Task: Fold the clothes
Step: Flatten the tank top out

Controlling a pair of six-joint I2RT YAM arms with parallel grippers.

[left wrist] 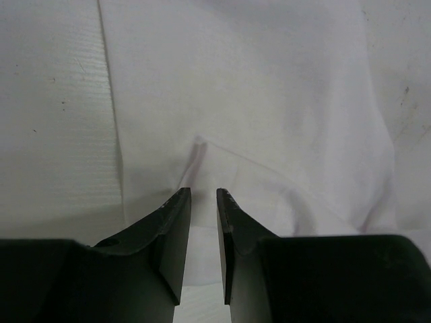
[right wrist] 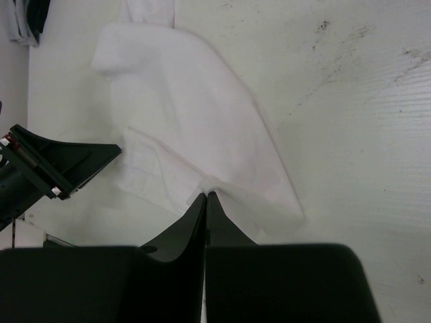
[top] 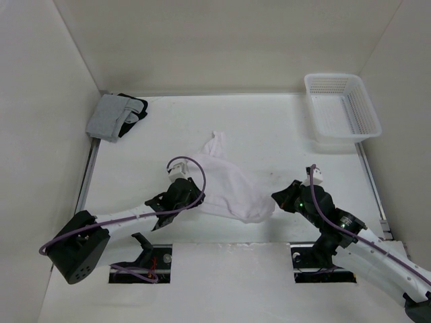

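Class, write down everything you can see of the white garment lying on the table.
The white garment is thin, soft cloth, crumpled into a triangle with a narrow twisted end pointing to the far side of the table. It lies wrinkled and doubled over. The right claw is shut on its right edge; the left claw, jaws slightly apart, sits at its left side, grip unclear.

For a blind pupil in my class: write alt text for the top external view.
A crumpled white garment lies centre-frame, the right end effector pinching its right edge, the left end effector at its left edge. A grey-and-black bundle and a white mesh basket sit in the far corners.
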